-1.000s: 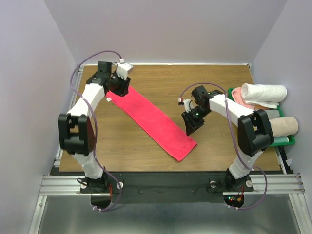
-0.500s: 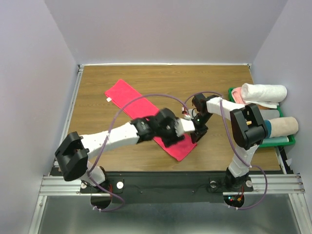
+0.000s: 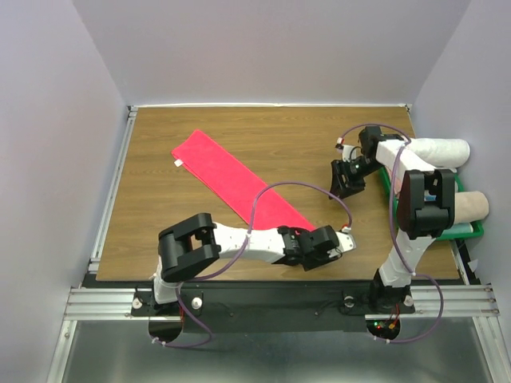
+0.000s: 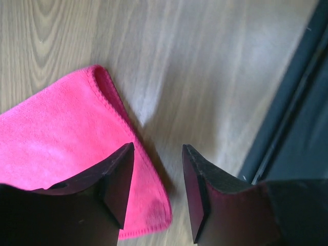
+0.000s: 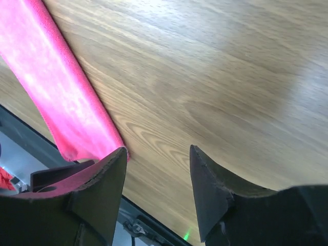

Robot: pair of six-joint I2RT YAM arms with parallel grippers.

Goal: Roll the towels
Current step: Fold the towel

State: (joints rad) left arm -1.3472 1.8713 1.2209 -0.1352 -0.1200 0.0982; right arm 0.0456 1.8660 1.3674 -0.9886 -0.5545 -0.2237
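One flat pinkish-red towel [image 3: 223,171], several rolled towels [image 3: 439,149] [image 3: 471,206], one green tray [image 3: 467,232], two robot arms [image 3: 247,243] [image 3: 415,199], one wooden table [image 3: 196,199].

The towel [image 4: 56,138] is bright pink terry cloth, fuzzy and matt, with a stitched hem along its edge. The table [image 4: 205,77] is pale wood grain, smooth with a soft sheen. The fingers [image 4: 115,179] of the left gripper [image 4: 158,154] look like matt black plastic, faintly grainy.

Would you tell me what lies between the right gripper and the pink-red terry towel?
Only bare wooden tabletop separates the right gripper from the towel, though the left arm's purple cable arches over it in the top view.
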